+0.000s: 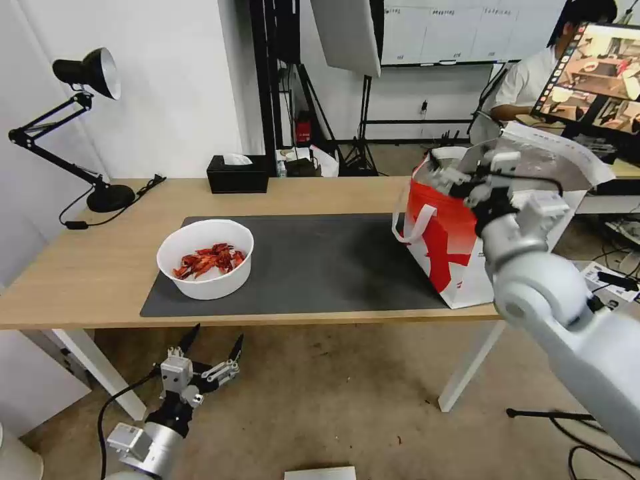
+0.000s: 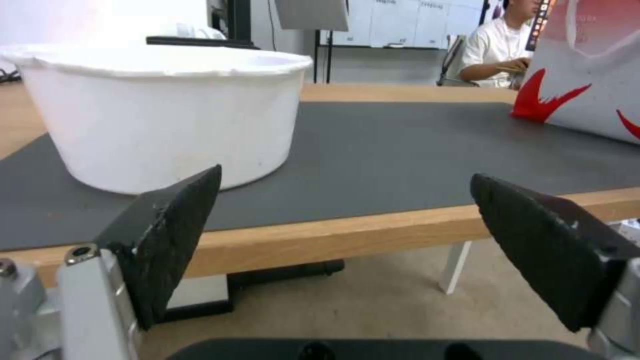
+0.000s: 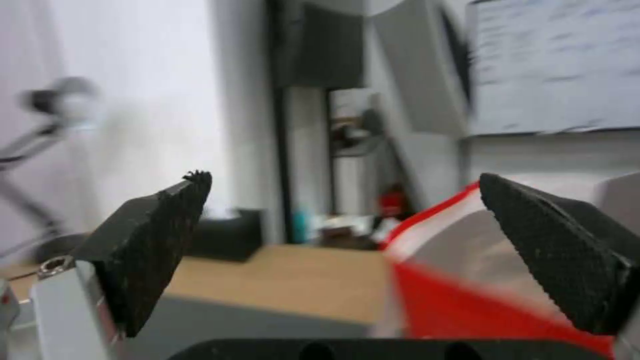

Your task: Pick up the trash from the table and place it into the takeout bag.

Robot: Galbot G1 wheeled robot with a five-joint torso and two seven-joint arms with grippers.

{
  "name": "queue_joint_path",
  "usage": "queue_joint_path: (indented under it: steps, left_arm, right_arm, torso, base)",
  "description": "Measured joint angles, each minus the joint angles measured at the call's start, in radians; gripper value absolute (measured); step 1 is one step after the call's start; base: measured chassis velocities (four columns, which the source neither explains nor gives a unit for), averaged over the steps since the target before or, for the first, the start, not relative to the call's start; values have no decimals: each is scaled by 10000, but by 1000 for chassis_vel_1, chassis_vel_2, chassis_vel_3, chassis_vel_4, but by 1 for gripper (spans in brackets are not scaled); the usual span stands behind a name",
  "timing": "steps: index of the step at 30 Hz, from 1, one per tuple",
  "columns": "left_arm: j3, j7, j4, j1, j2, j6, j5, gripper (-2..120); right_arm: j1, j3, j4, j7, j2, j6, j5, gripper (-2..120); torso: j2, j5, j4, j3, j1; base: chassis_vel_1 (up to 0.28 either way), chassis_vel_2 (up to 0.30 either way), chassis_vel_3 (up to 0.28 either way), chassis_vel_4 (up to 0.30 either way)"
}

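A white bowl [image 1: 205, 259] of red crayfish shells [image 1: 209, 259] sits at the left end of the dark grey mat [image 1: 320, 263] on the desk [image 1: 80, 273], well apart from the red-and-white takeout bag [image 1: 445, 250] standing at the mat's right end. The right hand [image 1: 467, 179] hovers open and empty over the bag's mouth. The left hand [image 1: 215, 341] hangs open below the desk's front edge, near the bowl.
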Motion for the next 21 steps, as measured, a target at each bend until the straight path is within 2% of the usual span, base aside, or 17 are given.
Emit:
queue_joint_path:
  steps: [3,4,7,10,12,15,21]
  left_arm:
    - [0,0,1,8,-4,-37,-9,100]
    - [0,0,1,8,-4,-37,-9,100]
    - [-21,1,11,78,-23,-110,-11,100]
    - [-27,6,17,98,-24,-131,-11,100]
    - [-33,11,28,156,-4,-134,-18,100]
    - [-40,13,22,241,56,-93,-38,100]
    - [-90,15,10,273,88,-84,-109,100]
  right_arm:
    - [-2167,1007,466,-1478,78,502,38,100]
    - [-2167,1007,466,-1478,78,502,38,100]
    - [-3978,1788,562,-2549,420,1144,-388,100]
    - [-4635,1996,485,-2893,610,1532,-815,100]
    - [-6005,2224,162,-3356,1053,2287,-1886,100]
    - [-6909,2265,-131,-3538,1429,2738,-2593,100]
    - [-7734,2144,-721,-3523,2009,3327,-3560,100]
  torso:
    - [0,0,-2,-1,0]
    - [0,0,-2,-1,0]
    - [0,-1,-3,-1,-1]
    - [0,-3,-1,-1,-1]
    - [1,-2,-2,-1,0]
    - [0,-1,-2,-1,-2]
    - [1,-2,-2,-1,-1]
  base:
    - [0,0,0,0]
    - [0,0,0,0]
    - [0,0,0,0]
    - [0,0,0,0]
    - [0,0,0,0]
    - [0,0,0,0]
    - [0,0,0,0]
